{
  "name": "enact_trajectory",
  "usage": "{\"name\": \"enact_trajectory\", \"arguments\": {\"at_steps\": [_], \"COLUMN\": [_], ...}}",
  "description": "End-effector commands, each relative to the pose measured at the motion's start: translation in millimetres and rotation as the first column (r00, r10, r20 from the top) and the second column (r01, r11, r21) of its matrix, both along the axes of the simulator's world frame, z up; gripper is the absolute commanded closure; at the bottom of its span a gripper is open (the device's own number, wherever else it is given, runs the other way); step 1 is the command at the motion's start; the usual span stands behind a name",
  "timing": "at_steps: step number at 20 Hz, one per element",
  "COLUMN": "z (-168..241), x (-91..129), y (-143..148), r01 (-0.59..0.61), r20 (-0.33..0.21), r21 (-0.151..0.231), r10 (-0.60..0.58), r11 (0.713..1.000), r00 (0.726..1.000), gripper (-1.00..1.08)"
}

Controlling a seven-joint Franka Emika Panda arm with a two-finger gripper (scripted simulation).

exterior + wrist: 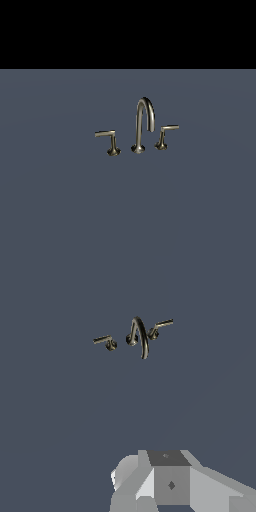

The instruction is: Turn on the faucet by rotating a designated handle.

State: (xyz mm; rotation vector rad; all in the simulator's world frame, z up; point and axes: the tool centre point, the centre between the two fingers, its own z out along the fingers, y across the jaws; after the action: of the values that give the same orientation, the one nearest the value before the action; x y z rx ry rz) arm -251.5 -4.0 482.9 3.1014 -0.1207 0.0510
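On the grey desk (pixel 60 200), the faucet (pixel 141 127) stands alone, the tool (pixel 170 483) well apart from it

The handle (pixel 113 142) to turn is, as I judge it, the lever on the exterior view's left of the arched spout (pixel 145 112), with its flat bar pointing away from the spout; it also shows in the wrist view (pixel 106 341). It looks like stiff, smooth metal fixed on a thin post, so it should swing only about that post. Pushing or pinching near the bar's free end would give the most leverage, though slick metal may slip. Only the tool's grey body shows, so I cannot tell how its jaws stand. No containers are in view
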Motion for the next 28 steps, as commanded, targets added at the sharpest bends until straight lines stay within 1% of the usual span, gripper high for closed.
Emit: {"name": "enact_trajectory", "arguments": {"at_steps": [1,8,14,21,28], "z": [-8,-44,-83,-128,-173], "x": [3,18,37,64,94], "y": [5,26,47,69,87], "r01": [0.027,0.144,0.27,0.412,0.542], "r20": [0.0,-0.001,-0.003,-0.006,-0.011], "r21": [0.001,0.006,0.012,0.019,0.026], "r10": [-0.027,-0.144,-0.27,-0.412,-0.542], "r11": [1.0,0.99,0.963,0.911,0.84], "r00": [1.0,0.99,0.963,0.911,0.841], "gripper": [1.08,1.08,1.08,1.08,1.08]}}
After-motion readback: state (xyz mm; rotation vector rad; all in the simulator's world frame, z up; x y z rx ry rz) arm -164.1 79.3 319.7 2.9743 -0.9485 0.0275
